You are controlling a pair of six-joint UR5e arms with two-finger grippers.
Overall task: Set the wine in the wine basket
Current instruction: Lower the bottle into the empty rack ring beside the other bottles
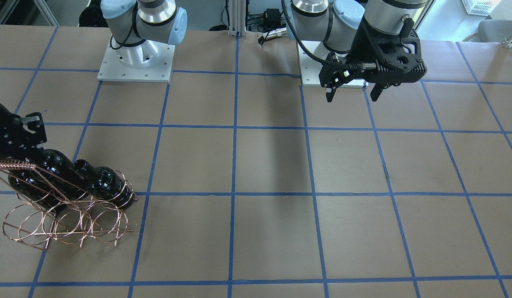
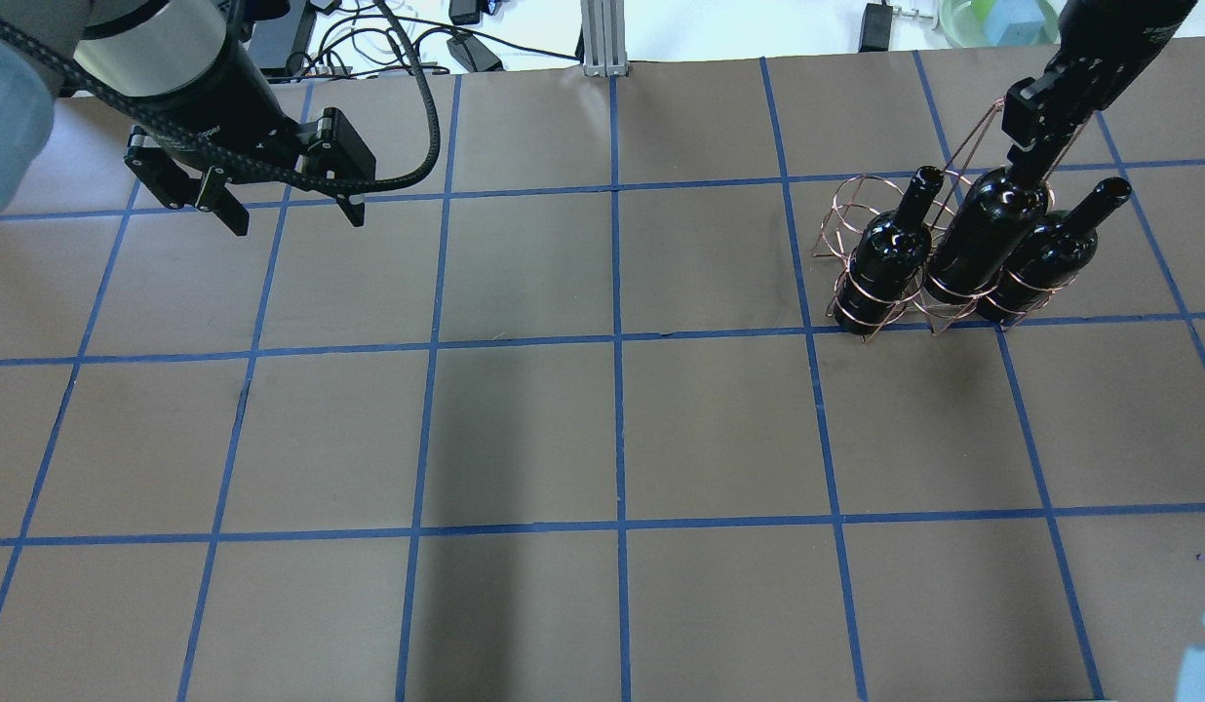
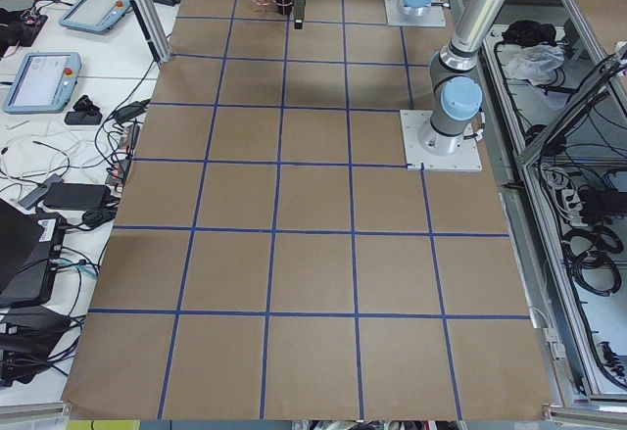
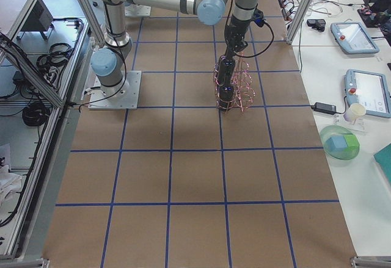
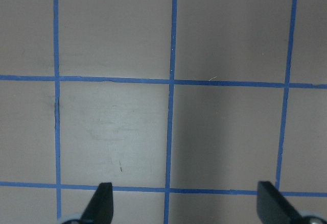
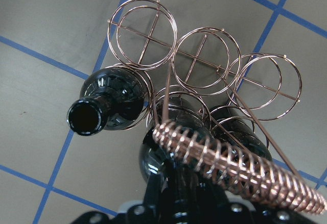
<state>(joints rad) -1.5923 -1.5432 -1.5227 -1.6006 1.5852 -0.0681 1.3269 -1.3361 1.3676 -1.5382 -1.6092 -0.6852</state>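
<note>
holding wine (image 2: 988,239) neck in wine basket (image 6: 240,170), right gripper (image 2: 1031,166), left gripper (image 2: 298,221) spread

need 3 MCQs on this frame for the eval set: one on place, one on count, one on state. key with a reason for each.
1. Where on the table is the rack?
A. The robot's right side
B. The centre
C. The robot's left side

2. How many bottles sit in the rack?
A. Two
B. Three
C. Four

3. The left gripper has its jaws:
A. Shut on a bottle
B. Shut, empty
C. Open, empty

Key:
1 A: the overhead view shows the rack at the right, under the right arm.
2 B: three necks stand side by side, the middle one in the right gripper.
3 C: the left wrist view shows the jaws wide apart over bare table.
</note>
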